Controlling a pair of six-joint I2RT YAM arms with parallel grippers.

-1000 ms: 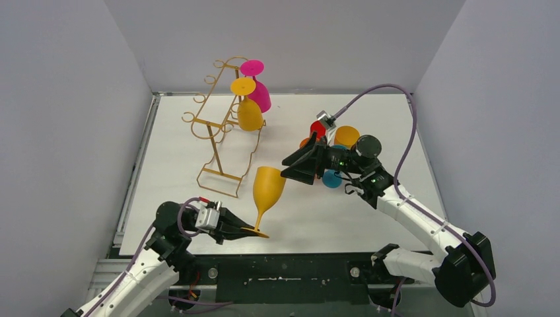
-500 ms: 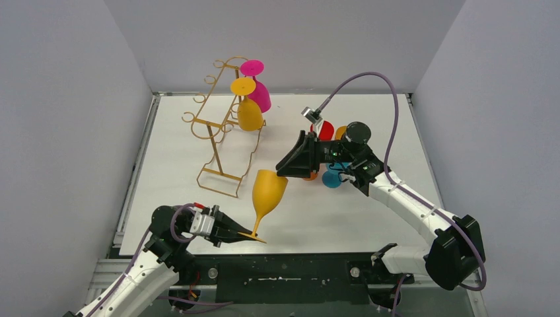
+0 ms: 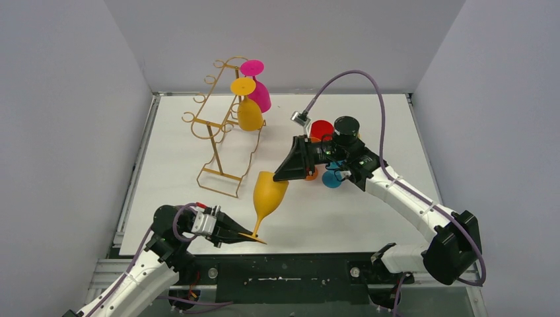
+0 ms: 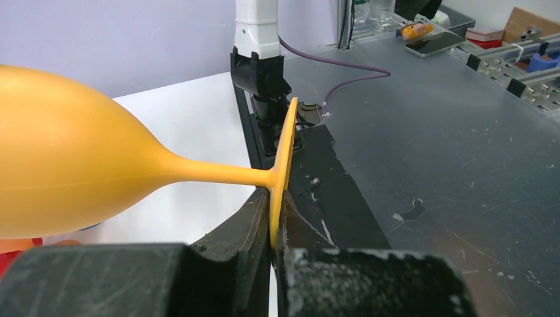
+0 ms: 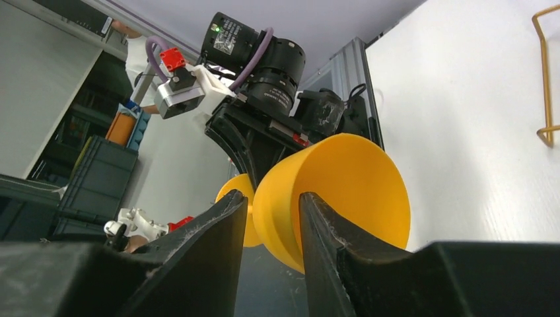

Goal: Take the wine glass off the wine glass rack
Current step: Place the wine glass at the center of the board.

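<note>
An orange-yellow wine glass (image 3: 267, 191) hangs tilted over the table's near edge, off the gold wire wine glass rack (image 3: 218, 125). My left gripper (image 3: 245, 234) is shut on the rim of the glass's flat foot (image 4: 285, 158), with the bowl (image 4: 59, 178) stretching away to the left. My right gripper (image 3: 279, 173) straddles the bowl's rim (image 5: 350, 191): one finger (image 5: 323, 231) is inside the bowl, the other finger (image 5: 211, 238) is outside, and a gap still shows between it and the wall.
A yellow glass (image 3: 249, 112) and a magenta glass (image 3: 259, 92) hang upside down on the rack. Red (image 3: 321, 129), blue (image 3: 331, 178) and orange (image 3: 310, 175) glasses stand on the white table (image 3: 172, 158) under the right arm. A bit of the rack's wire (image 5: 545, 79) shows at right.
My right gripper has moved left and down onto the glass's rim while its jaws narrowed. The left gripper stayed about where it was with the glass.
</note>
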